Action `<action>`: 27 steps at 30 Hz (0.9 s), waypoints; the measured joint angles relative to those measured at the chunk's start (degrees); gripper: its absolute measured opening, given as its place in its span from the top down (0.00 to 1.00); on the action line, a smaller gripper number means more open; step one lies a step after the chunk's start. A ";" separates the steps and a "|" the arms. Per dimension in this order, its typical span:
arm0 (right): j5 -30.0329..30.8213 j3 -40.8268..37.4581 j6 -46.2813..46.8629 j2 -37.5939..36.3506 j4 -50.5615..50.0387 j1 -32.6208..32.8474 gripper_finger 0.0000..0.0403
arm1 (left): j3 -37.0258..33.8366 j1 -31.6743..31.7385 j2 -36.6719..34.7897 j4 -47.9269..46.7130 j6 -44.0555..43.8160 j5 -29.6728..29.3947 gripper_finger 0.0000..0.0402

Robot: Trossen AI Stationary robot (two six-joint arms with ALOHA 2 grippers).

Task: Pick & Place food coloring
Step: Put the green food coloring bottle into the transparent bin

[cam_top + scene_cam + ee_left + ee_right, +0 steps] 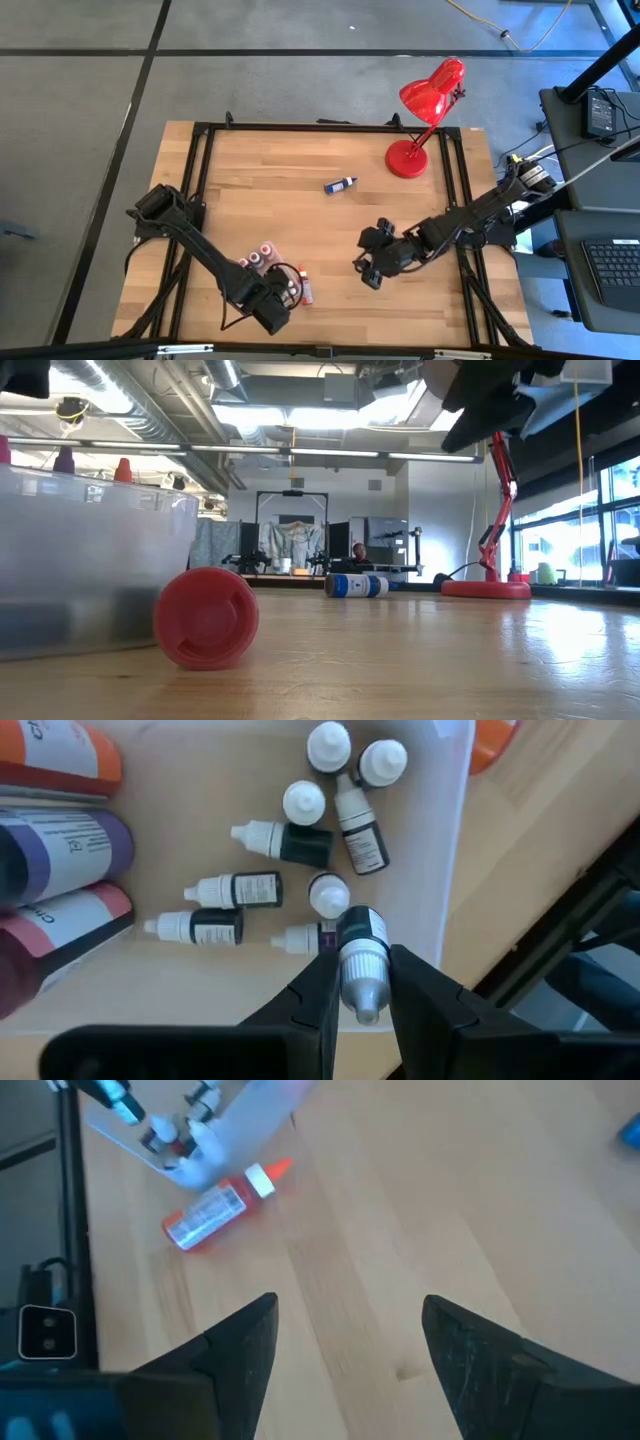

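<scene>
Over the clear tray (455, 870) near the table's front left, my left gripper (362, 958) points down, shut on one small food coloring bottle (362, 935) with a pale cap. Several more small white-capped dropper bottles (255, 890) lie or stand on the tray's floor below it. A red-orange bottle (215, 1210) lies on its side on the wood just right of the tray. A blue bottle (340, 184) lies on its side mid-table. My right gripper (350, 1305) hovers open over bare wood right of the tray, with nothing between its fingers. My left gripper pinches the small bottle between its two fingers at the cap end (362, 982). The fingers come from above, pointing down. The bottle stands cap up, and its labelled body (366, 925) reaches down past the fingertips toward the tray. Whether its base touches anything, I cannot tell.
Three larger bottles, orange (60, 755), purple (70, 845) and dark red (50, 935), stand along one side of the tray. A red desk lamp (425, 120) stands at the far right of the table. Black frame rails (200, 180) run along the table's sides.
</scene>
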 joint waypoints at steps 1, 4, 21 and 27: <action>-0.55 0.00 -0.01 0.22 0.02 -0.31 0.38 | 0.00 -0.06 0.00 0.13 -0.14 -0.01 0.83; -1.53 0.00 -0.04 1.00 0.12 -0.91 0.38 | 0.03 0.08 0.36 0.62 -0.65 0.85 0.82; -1.51 0.00 -0.21 2.04 0.32 -0.96 0.38 | 0.04 2.11 3.48 2.89 1.60 2.74 0.79; -1.48 0.00 -0.04 2.04 0.43 -0.96 0.38 | 0.07 2.16 3.48 2.99 3.74 2.66 0.78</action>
